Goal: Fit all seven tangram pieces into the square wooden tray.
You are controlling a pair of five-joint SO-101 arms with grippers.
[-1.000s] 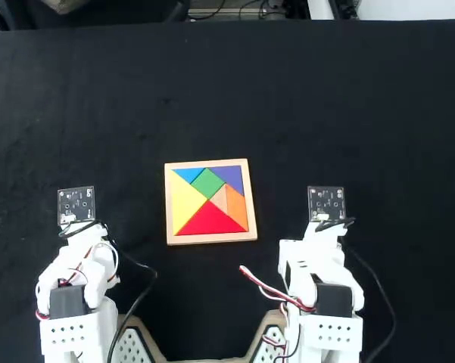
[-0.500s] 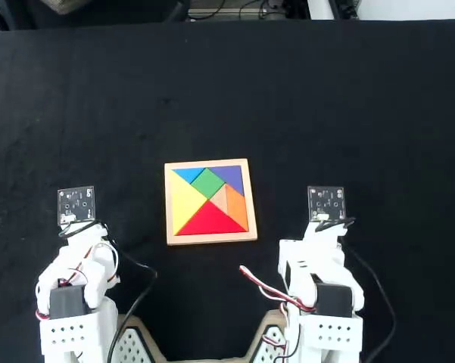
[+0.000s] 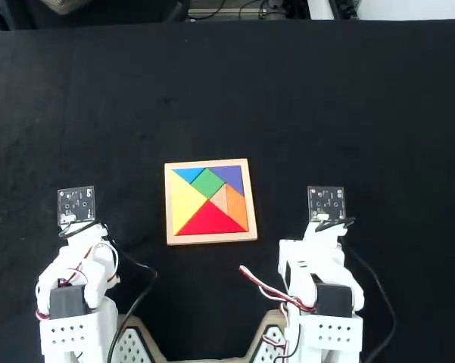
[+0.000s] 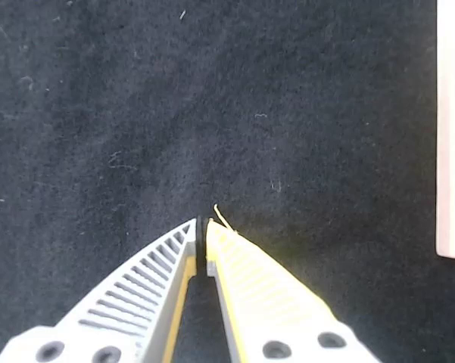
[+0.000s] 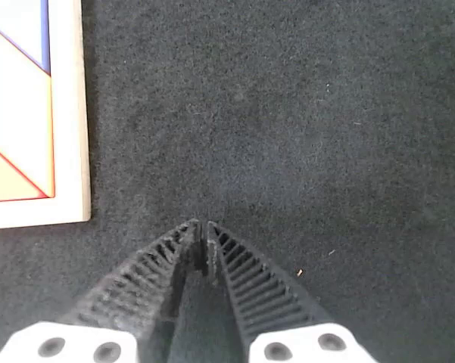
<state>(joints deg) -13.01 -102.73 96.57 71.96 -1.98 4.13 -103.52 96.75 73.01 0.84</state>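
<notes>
Tangram pieces [image 3: 209, 201] are packed in the square wooden tray [image 3: 211, 238], with left pincer [image 4: 204, 229] and right pincer [image 5: 204, 229] both closed, nothing held.

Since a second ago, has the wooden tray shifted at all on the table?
No. In the high view the wooden tray lies at the same spot, its gap to the far edge of the table unchanged.

Nothing here can be read as text, number, label or sign. The tangram pieces [image 3: 209, 219] and the wooden tray [image 3: 210, 239] are unmarked. Tiny marks on the two small square boards [image 3: 76, 206] are too small to read.
</notes>
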